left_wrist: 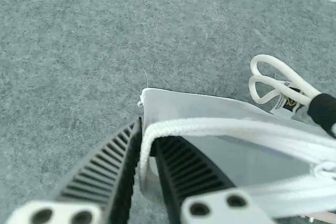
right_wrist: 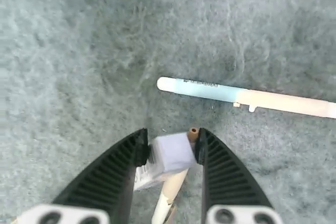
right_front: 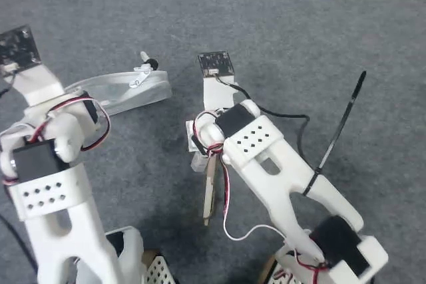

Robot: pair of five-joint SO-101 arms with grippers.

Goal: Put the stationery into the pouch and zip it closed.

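Eraser gripped for loading, pouch rim held steady
Near centre, the right jaws are closed on a small white block eraser (right_wrist: 169, 155) above a wooden pencil (right_front: 209, 194) on the grey carpet (right_front: 299, 44); farther left, the left jaws pinch the clear plastic zip pouch (left_wrist: 226, 150) by its rim, likely steadying it

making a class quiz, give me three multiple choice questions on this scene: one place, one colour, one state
1. Where is the white, blue and cream pen? A in a tray; B on the grey carpet; C in a gripper.
2. Colour of the fingers of the left gripper? A black; B white; C red.
3. The left gripper is: A open; B shut on the clear plastic pouch at its zipper edge; C holding a pencil.
Answers: B, it lies on carpet; A, both look black; B, they pinch the zipper.
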